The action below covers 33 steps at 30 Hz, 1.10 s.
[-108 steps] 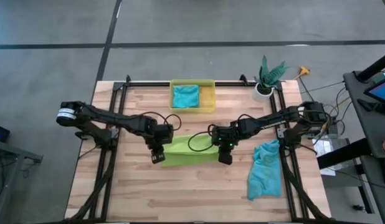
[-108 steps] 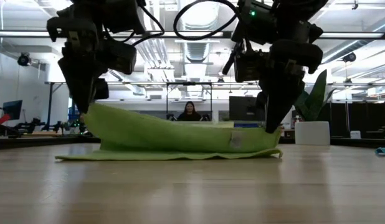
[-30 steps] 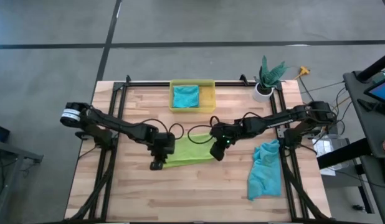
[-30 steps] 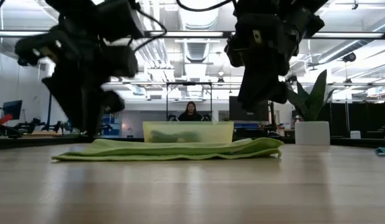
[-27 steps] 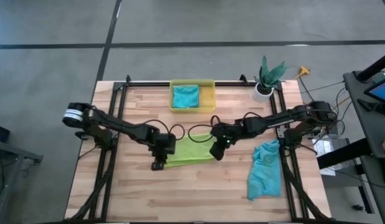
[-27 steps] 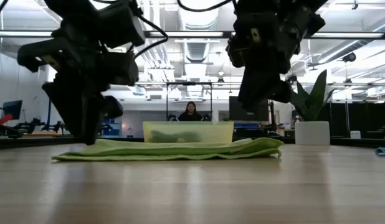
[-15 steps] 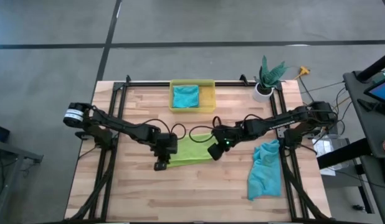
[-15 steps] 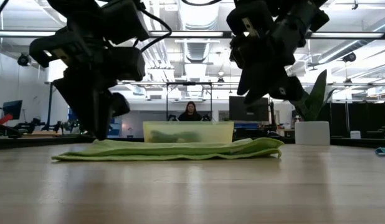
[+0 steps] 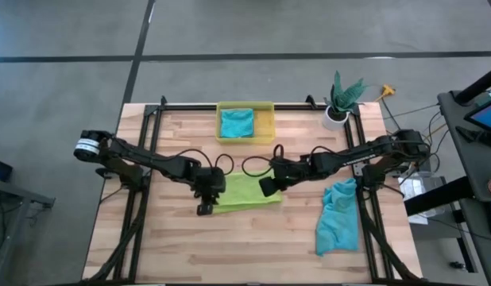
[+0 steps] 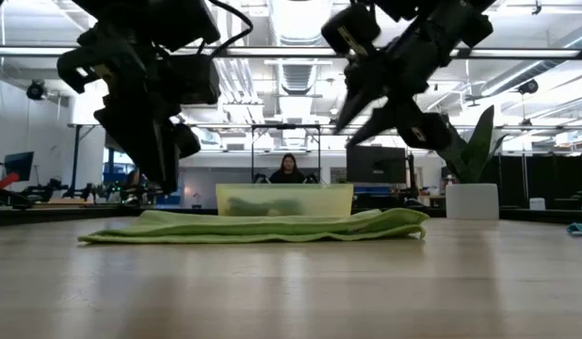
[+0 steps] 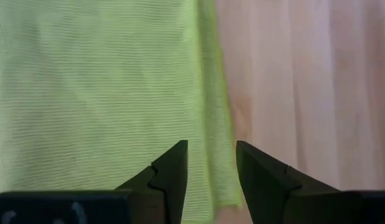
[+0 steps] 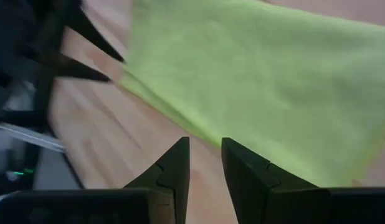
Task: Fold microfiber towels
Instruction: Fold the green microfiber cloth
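The lime green towel (image 9: 249,193) lies folded and flat at the middle of the table. My left gripper (image 9: 204,209) hovers open just above the towel's left end, with the towel's edge (image 11: 211,124) below the gap between its fingers. My right gripper (image 9: 264,189) hangs open with a narrow gap over the towel's right part, tipped so that its fingers slant toward the table's left, and looks along the cloth (image 12: 261,81). A teal towel (image 9: 236,122) lies in the yellow bin (image 9: 268,127). A second teal towel (image 9: 338,216) lies crumpled at the right.
A potted plant (image 9: 341,99) stands at the far right corner. The yellow bin sits at the far middle edge. Bare wood (image 9: 245,246) stretches along the near side. Black frame rails (image 9: 142,199) run along the table's left and right sides.
My left gripper has opened and let go of the towel's left end. My right gripper has lifted, shifted toward the table's left and tipped from pointing down to slanting leftward. The green towel was partly held up and now lies flat.
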Each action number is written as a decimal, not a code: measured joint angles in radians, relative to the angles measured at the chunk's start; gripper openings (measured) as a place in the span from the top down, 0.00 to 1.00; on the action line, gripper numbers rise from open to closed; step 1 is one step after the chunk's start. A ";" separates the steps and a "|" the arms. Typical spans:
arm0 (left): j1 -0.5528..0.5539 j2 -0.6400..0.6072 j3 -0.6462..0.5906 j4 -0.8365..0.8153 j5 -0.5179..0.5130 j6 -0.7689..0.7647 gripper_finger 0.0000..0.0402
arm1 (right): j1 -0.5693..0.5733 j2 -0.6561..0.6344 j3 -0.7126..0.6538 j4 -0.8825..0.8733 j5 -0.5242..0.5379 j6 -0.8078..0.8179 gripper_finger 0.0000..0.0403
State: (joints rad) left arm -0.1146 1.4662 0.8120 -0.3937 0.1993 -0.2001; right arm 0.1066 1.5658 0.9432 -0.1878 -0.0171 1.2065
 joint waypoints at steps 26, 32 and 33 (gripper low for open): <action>-0.005 0.005 0.004 0.143 0.002 -0.002 0.70 | 0.060 -0.056 0.338 -0.334 0.257 -0.434 0.78; -0.013 0.022 0.001 0.114 -0.019 -0.059 0.70 | 0.060 -0.058 0.392 -0.329 0.290 -0.630 0.78; -0.018 0.029 0.001 0.114 -0.022 -0.078 0.70 | 0.059 -0.058 0.394 -0.330 0.290 -0.648 0.78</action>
State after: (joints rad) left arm -0.1330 1.4956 0.8130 -0.2796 0.1774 -0.2782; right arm 0.1660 1.5082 1.3374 -0.5180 0.2729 0.5589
